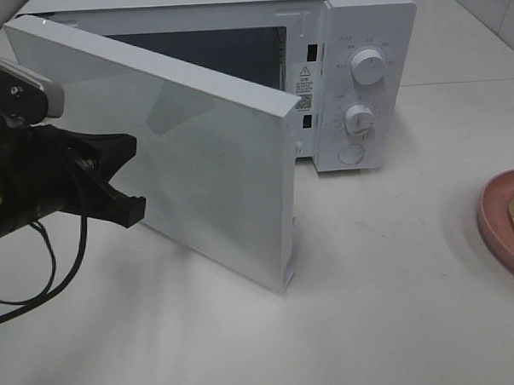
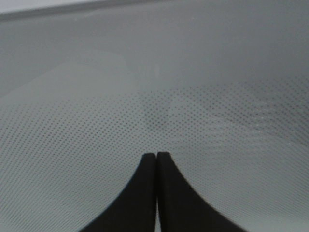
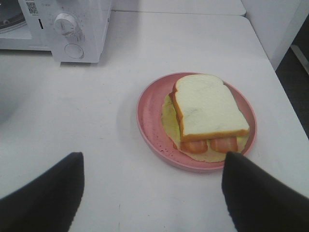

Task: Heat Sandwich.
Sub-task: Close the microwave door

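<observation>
One sandwich [image 3: 207, 108], one pink plate [image 3: 149, 128], one microwave [image 1: 363, 85].

White table [image 1: 398, 306] bearing a white microwave [image 1: 354, 60], door open, and a pink plate [image 3: 149, 125] well apart.

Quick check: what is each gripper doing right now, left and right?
Left gripper: shut, empty, at the microwave door.
Right gripper: open, empty, above the sandwich.

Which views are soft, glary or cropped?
Left wrist: hazy, filled by the microwave door, shut left gripper sharp. Exterior high: reflection on the door, plate cropped at the edge. Right wrist: sandwich clear, evenly lit; fingertips dark.
</observation>
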